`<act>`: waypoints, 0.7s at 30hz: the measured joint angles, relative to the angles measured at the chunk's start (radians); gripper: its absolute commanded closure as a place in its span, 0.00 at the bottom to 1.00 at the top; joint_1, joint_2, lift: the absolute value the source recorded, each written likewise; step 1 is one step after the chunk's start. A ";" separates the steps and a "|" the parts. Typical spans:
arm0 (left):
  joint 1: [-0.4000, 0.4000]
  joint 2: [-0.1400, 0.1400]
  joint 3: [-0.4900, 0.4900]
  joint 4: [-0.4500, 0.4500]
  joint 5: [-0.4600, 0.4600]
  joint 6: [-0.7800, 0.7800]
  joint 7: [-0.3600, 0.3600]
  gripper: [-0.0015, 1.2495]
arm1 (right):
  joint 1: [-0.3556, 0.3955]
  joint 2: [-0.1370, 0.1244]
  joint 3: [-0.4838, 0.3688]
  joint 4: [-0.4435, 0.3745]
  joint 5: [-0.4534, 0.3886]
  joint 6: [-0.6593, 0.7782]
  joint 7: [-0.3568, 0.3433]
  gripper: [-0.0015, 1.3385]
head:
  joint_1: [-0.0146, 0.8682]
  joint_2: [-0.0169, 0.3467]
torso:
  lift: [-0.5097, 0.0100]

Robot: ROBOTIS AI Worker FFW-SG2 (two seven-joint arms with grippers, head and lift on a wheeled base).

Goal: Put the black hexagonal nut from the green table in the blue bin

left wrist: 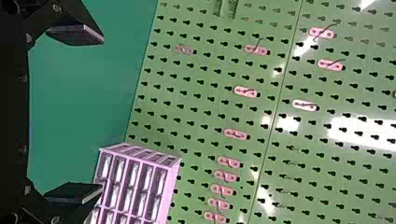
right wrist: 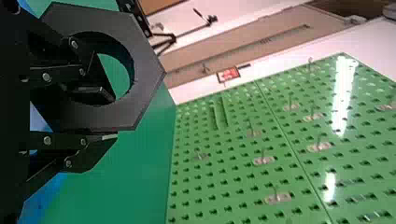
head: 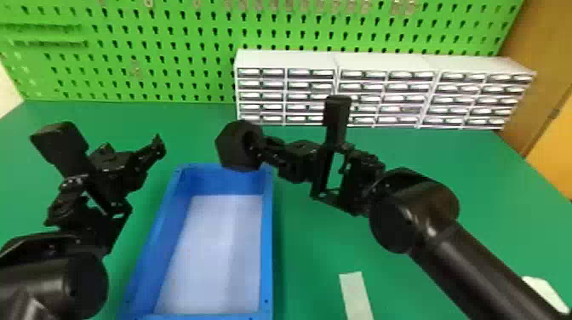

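In the head view my right gripper [head: 257,150] is shut on one side of the black hexagonal nut [head: 230,147], which is held up above the green table [head: 310,242]. The nut overlaps the far rim of the blue bin [head: 267,238] there; its height over it is hard to tell. In the right wrist view the nut [right wrist: 144,77] has one finger of my right gripper [right wrist: 100,117] through its hole and the other along its outside. Left of the bin, my left gripper [head: 147,158] is in the air; in the left wrist view the left gripper [left wrist: 86,114] stands open and holds nothing.
White drawer cabinets [head: 383,64] stand at the back of the table, before a green pegboard [head: 170,55]. A pale strip [head: 356,298] lies right of the bin, and a white object [head: 545,293] is near the right forearm.
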 measured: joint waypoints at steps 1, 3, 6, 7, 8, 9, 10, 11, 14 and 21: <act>0.000 0.000 0.000 0.000 0.000 0.000 0.000 0.13 | -0.005 -0.003 0.019 0.000 -0.009 0.000 0.001 0.68 | 0.80 0.07 | 0.79; 0.000 0.000 -0.001 0.000 -0.001 0.000 0.000 0.13 | -0.012 -0.008 0.049 0.000 -0.022 0.000 0.003 0.68 | 0.80 0.07 | 0.79; 0.000 0.000 -0.001 0.000 -0.001 0.000 0.000 0.13 | -0.019 -0.016 0.084 -0.001 -0.036 0.000 0.005 0.68 | 0.80 0.07 | 0.79; 0.000 0.000 -0.001 0.000 -0.001 0.000 0.000 0.13 | -0.021 -0.018 0.092 -0.002 -0.039 0.000 0.005 0.68 | 0.80 0.07 | 0.79; 0.000 0.000 -0.001 0.000 -0.001 0.000 0.000 0.13 | -0.023 -0.020 0.100 -0.003 -0.042 0.000 0.005 0.68 | 0.80 0.07 | 0.79; 0.000 0.000 -0.001 0.000 -0.001 0.000 0.000 0.13 | -0.025 -0.022 0.109 -0.004 -0.045 0.000 0.005 0.68 | 0.80 0.07 | 0.79; 0.000 0.000 0.000 0.000 -0.001 0.000 0.000 0.13 | -0.028 -0.024 0.116 -0.005 -0.048 0.001 0.005 0.68 | 0.80 0.07 | 0.79; 0.000 0.000 0.000 0.000 -0.001 0.000 0.000 0.13 | -0.030 -0.026 0.122 -0.005 -0.050 0.001 0.005 0.68 | 0.80 0.07 | 0.79; 0.001 0.000 -0.001 0.000 -0.002 0.000 0.000 0.13 | -0.036 -0.029 0.140 -0.007 -0.056 0.001 0.005 0.68 | 0.80 0.07 | 0.79; 0.001 0.000 -0.001 0.000 -0.003 0.000 0.000 0.13 | -0.039 -0.032 0.156 -0.008 -0.062 0.002 0.006 0.64 | 0.80 0.07 | 0.79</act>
